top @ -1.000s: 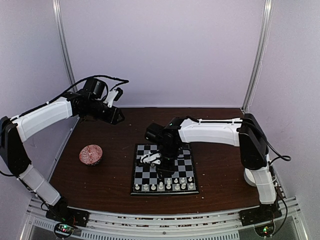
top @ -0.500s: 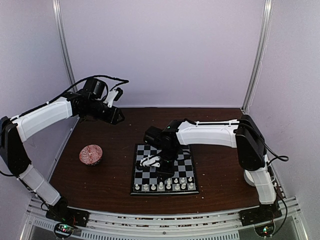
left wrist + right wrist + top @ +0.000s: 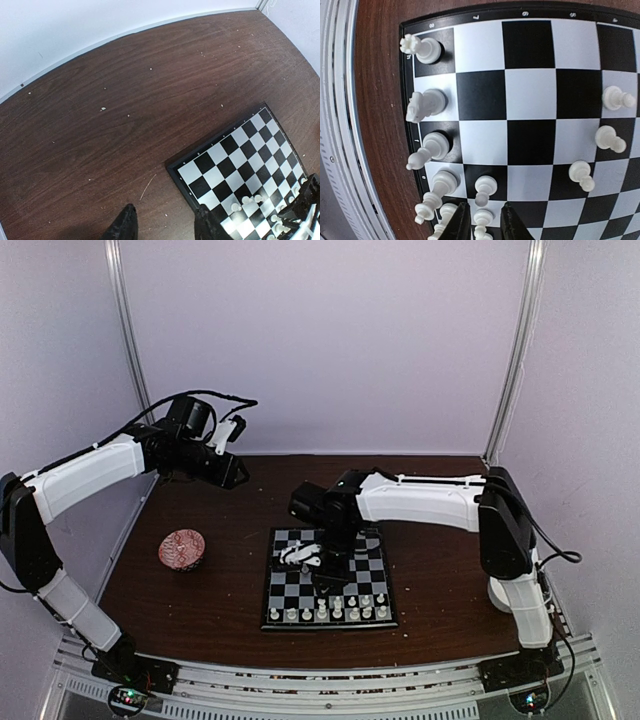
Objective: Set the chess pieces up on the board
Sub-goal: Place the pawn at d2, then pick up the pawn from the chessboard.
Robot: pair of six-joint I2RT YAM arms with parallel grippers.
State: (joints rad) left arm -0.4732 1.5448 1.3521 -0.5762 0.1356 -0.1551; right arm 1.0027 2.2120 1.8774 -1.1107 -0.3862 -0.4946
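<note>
The board [image 3: 329, 581] lies at the table's centre; it also shows in the left wrist view [image 3: 235, 160]. White chess pieces [image 3: 330, 612] stand along its near rows. In the right wrist view a rook [image 3: 422, 48], a knight [image 3: 425, 105] and a bishop [image 3: 434, 146] line the edge row, and three pawns [image 3: 609, 139] stand further in. My right gripper [image 3: 482, 226] hangs low over the board [image 3: 530, 95], open, its fingers either side of a standing pawn [image 3: 482, 217] with a gap on each side. My left gripper [image 3: 165, 227] is open and empty, high over bare table at the back left [image 3: 225, 470].
A red patterned bowl [image 3: 182, 548] sits left of the board. A white object [image 3: 496, 594] shows partly behind the right arm's base. Pale crumbs [image 3: 102, 108] dot the brown table. Walls close in the back and both sides.
The right arm dipped lower over the board's near rows half a second ago and has since lifted back slightly. The left arm has not moved.
</note>
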